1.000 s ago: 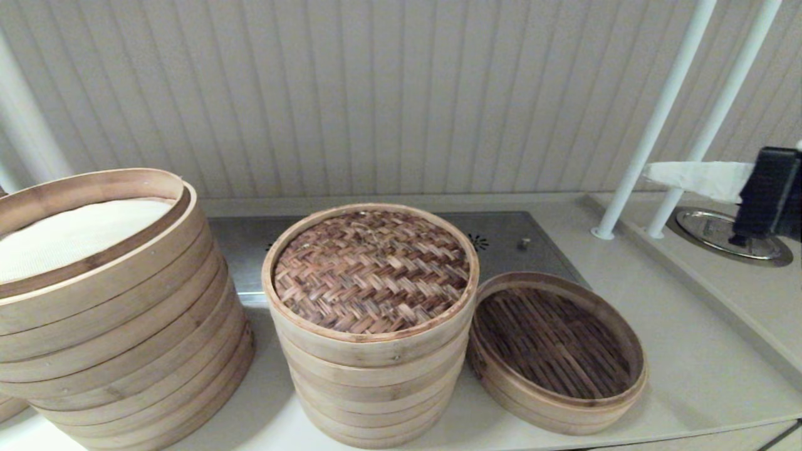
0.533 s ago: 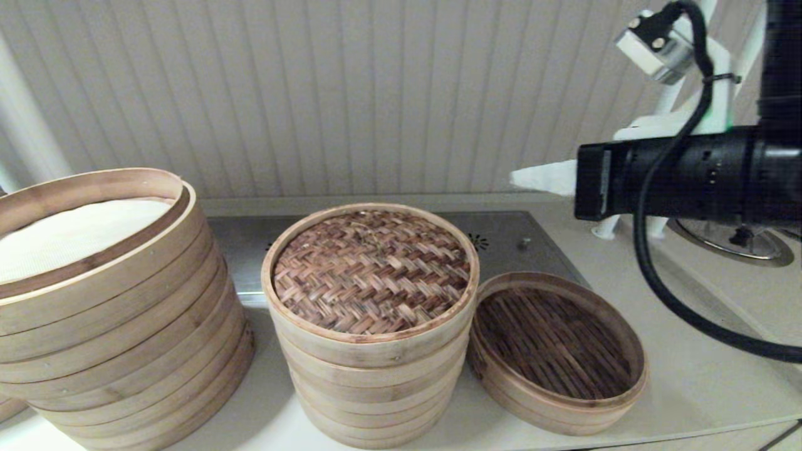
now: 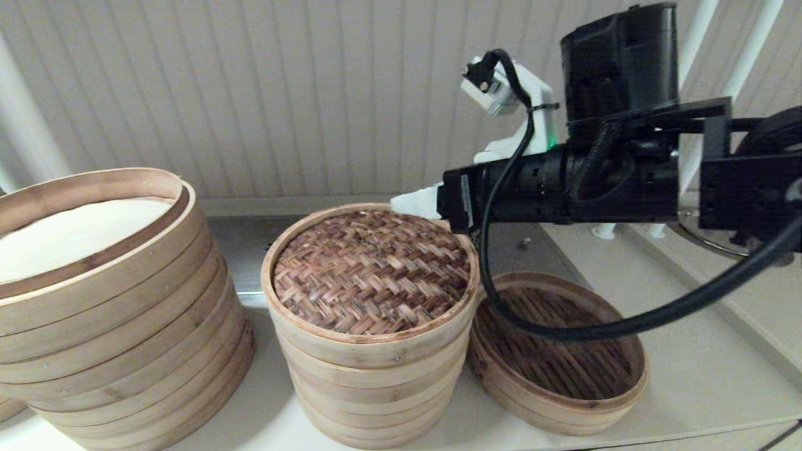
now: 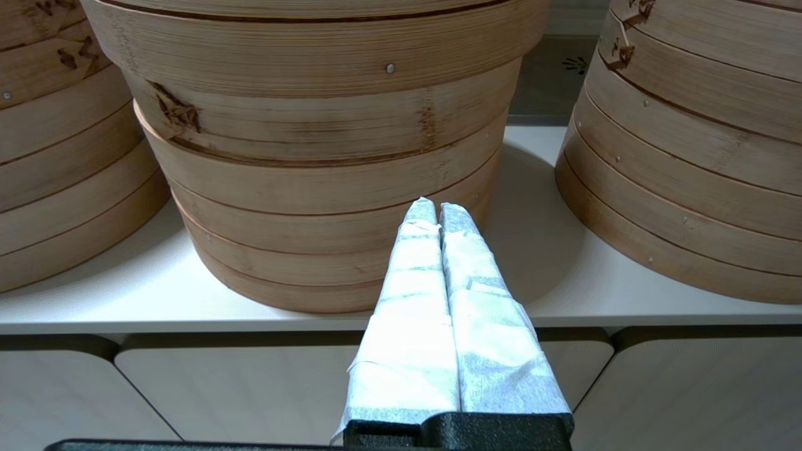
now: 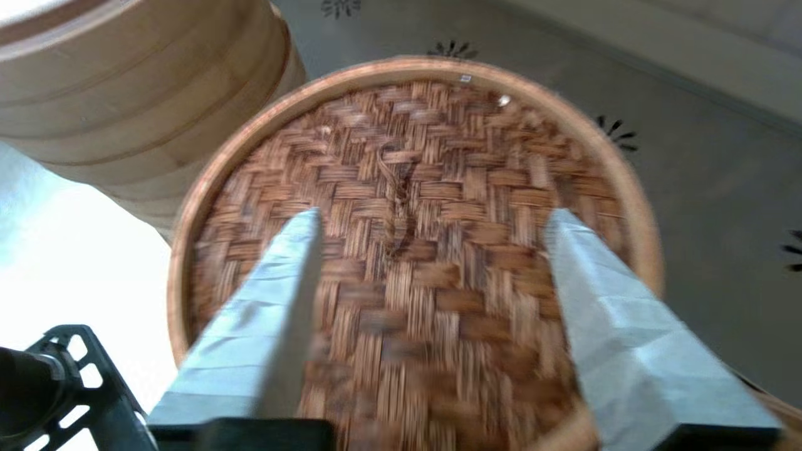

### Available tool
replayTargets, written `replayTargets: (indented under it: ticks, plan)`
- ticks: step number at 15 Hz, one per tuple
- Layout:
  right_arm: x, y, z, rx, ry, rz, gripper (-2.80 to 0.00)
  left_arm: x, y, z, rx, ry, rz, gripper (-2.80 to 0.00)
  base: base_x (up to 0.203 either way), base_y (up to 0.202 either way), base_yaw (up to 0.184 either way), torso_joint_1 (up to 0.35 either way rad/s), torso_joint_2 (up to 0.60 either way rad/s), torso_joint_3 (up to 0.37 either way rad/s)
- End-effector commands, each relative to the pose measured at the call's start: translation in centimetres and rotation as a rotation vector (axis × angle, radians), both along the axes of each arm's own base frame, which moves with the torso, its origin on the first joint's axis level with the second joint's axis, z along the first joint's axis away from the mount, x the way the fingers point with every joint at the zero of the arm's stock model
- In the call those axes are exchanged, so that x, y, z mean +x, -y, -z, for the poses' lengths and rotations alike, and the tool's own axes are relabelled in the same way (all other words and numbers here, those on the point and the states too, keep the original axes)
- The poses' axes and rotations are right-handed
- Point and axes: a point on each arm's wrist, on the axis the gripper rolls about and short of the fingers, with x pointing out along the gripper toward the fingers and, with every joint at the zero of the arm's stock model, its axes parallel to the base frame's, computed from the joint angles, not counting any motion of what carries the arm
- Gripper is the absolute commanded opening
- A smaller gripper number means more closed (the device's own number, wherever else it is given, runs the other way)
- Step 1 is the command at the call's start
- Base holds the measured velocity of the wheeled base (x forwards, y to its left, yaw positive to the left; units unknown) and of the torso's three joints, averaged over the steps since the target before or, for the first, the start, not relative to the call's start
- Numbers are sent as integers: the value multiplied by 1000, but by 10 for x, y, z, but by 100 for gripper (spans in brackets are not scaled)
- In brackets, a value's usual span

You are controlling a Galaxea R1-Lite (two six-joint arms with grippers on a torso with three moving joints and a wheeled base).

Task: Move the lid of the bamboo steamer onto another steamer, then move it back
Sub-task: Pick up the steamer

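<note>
- The round dark-brown woven bamboo steamer lid [image 3: 372,270] sits on the mid-sized pale bamboo stack [image 3: 374,382] near the worktop's front edge.
- The right tool [image 5: 432,222] hovers above it, wide open, empty.
- The left tool [image 4: 437,214], closed and empty, waits before the front edge.
- The return step looks pending.

One round lid with a dark brown herringbone-woven bamboo top and pale band rim [image 3: 371,270]. Two stacks of pale bamboo steamer rings in the head view: a mid-sized stack [image 3: 374,388] under that lid and a much wider stack with a plain white liner [image 3: 119,338]. One single low basket with a dark slatted floor [image 3: 557,363]. Two white poles [image 3: 695,31] at the back right. Two paper-wrapped grippers: the right gripper [image 5: 432,219], the left gripper [image 4: 437,210]
</note>
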Motion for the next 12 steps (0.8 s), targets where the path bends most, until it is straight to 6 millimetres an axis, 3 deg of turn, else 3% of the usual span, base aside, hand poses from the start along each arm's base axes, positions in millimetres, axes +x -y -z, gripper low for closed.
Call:
replayTargets:
  ticks: [1, 7, 12]
  plan:
    - [16, -18, 22, -36, -42, -11, 0, 0, 0, 0, 0, 0, -1, -280, 0, 0, 0, 0, 0, 0]
    - [35, -44, 46, -60, -52, -24, 0, 0, 0, 0, 0, 0, -1, -280, 0, 0, 0, 0, 0, 0]
    - [33, -49, 50, -78, -52, -12, 0, 0, 0, 0, 0, 0, -1, -280, 0, 0, 0, 0, 0, 0]
